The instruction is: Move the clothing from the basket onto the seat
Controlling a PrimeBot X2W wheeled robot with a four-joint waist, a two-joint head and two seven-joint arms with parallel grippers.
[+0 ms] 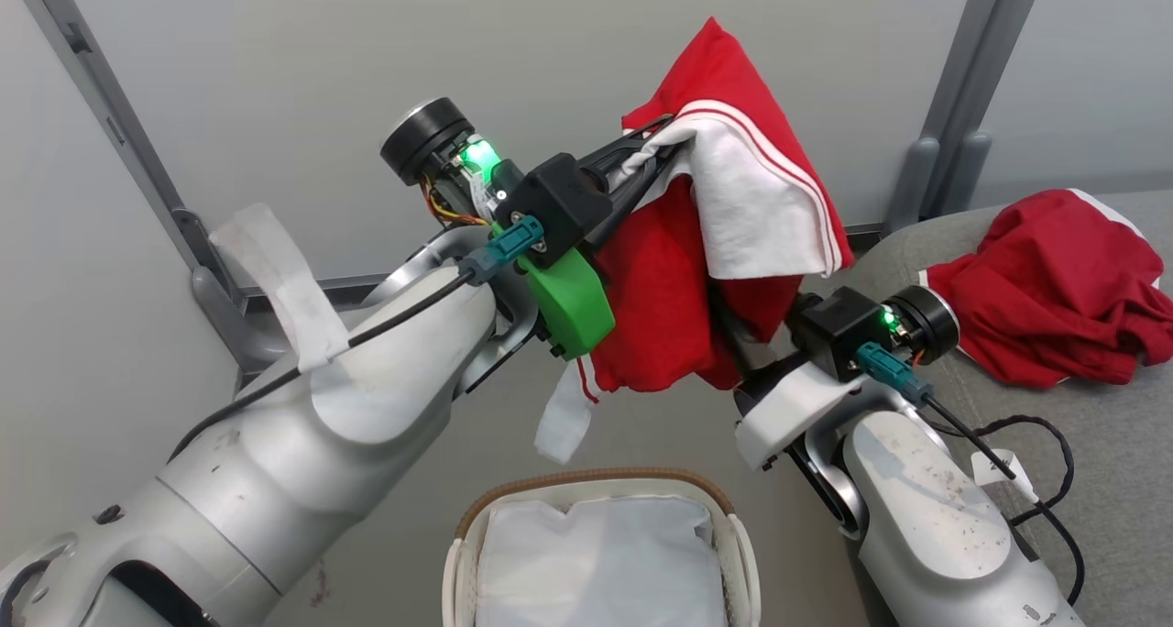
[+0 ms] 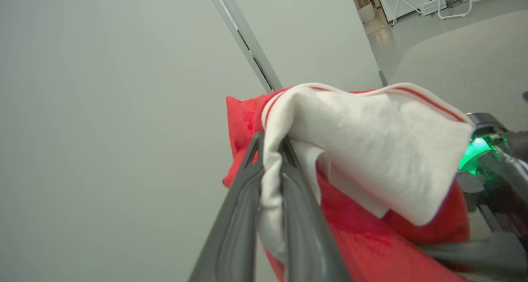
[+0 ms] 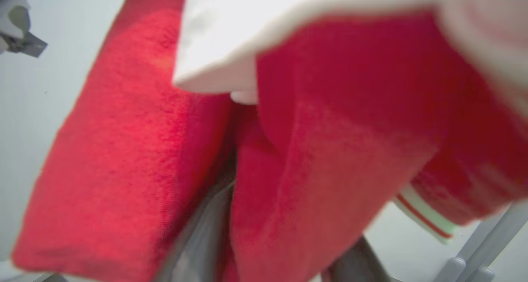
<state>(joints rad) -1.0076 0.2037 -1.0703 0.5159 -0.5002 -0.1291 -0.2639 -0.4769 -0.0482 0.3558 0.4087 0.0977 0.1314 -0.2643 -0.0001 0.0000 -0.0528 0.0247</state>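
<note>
One garment (image 1: 1045,288) is lying on the seat (image 1: 1118,462); the second garment (image 1: 733,205) is hanging clear of the basket (image 1: 476,508), left fingers (image 2: 243,199) clamping its white panel. Right fingers (image 3: 198,240) are straddling red folds, grip not tellable; seemingly one placement is remaining

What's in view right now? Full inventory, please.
hung garment: 1, red and white, in the air, clear of the basket
second garment: 1, red and white, on the seat
basket: 1, white with brown rim, bottom centre
liner: 1, white, in the basket
seat: 1, grey, right
posts: 2, grey, against the wall
left claw: 1, dark, shut on hung garment
right claw: 1, dark, fingers either side of hung garment, grip unclear
</note>
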